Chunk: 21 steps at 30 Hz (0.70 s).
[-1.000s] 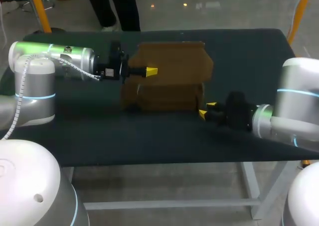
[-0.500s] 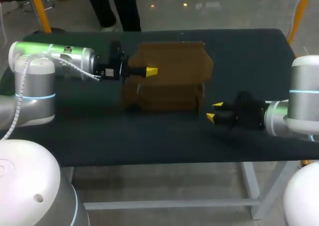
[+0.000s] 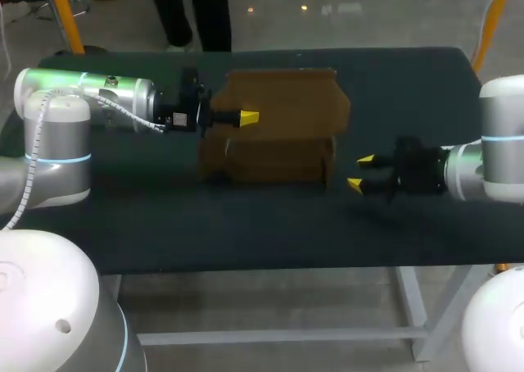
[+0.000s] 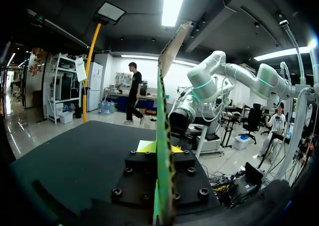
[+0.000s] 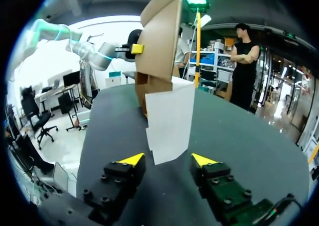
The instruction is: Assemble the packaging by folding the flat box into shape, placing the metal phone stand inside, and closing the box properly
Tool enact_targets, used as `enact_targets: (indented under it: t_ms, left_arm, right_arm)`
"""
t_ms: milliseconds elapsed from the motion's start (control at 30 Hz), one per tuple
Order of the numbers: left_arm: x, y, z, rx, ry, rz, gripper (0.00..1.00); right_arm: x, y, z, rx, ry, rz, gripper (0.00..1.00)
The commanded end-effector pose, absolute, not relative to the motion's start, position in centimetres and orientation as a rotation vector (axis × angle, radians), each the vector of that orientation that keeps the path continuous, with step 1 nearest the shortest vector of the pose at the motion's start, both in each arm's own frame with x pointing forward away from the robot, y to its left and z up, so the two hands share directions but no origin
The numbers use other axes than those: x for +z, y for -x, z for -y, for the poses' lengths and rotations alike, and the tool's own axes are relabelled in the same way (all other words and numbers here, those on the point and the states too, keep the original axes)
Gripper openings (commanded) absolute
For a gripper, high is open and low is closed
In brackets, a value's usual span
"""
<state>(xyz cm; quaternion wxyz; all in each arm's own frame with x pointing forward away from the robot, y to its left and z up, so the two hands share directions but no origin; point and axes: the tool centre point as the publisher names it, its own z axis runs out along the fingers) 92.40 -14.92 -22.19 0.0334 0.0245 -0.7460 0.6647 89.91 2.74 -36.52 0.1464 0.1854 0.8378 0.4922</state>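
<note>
From the head view, the brown box sits mid-tabletop with its lid flap raised. The left end effector is clamped on that flap's edge. The right end effector hangs just beside the box's right end — fingers spread, empty.

From the left wrist, the flap runs edge-on between the pinching fingers.

From the right wrist, the box stands ahead of the parted fingers — not touching.

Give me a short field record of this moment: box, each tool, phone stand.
box: brown cardboard, partly folded, on the table, one panel raised
left tool: shut on the box's raised panel, seen edge-on between its fingers in the left wrist view
right tool: open, beside the box, not touching it; a pale flap of the box is ahead of it
phone stand: not seen in any view
</note>
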Motion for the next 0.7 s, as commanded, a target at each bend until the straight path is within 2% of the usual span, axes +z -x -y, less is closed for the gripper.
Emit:
enact_targets:
  t_ms: [33, 300, 600, 700]
  left_arm:
    - [-22.5, -92.5, 14.9, 2.044, -0.071, 2.292, 0.0]
    - [-22.5, -92.5, 14.9, 2.044, -0.071, 2.292, 0.0]
    - [-22.5, -92.5, 14.9, 2.044, -0.071, 2.292, 0.0]
    - [-22.5, -92.5, 14.9, 2.044, -0.071, 2.292, 0.0]
  right_arm:
    - [-36.9, -91.1, -3.0, 1.448, -0.462, -2.473, 0.64]
    - [-36.9, -92.4, -3.6, 1.452, -0.314, -2.518, 0.63]
    - [-37.0, -92.8, -4.4, 1.474, -0.168, -2.526, 0.57]
    - [-36.9, -93.0, -4.6, 1.482, -0.131, -2.524, 0.53]
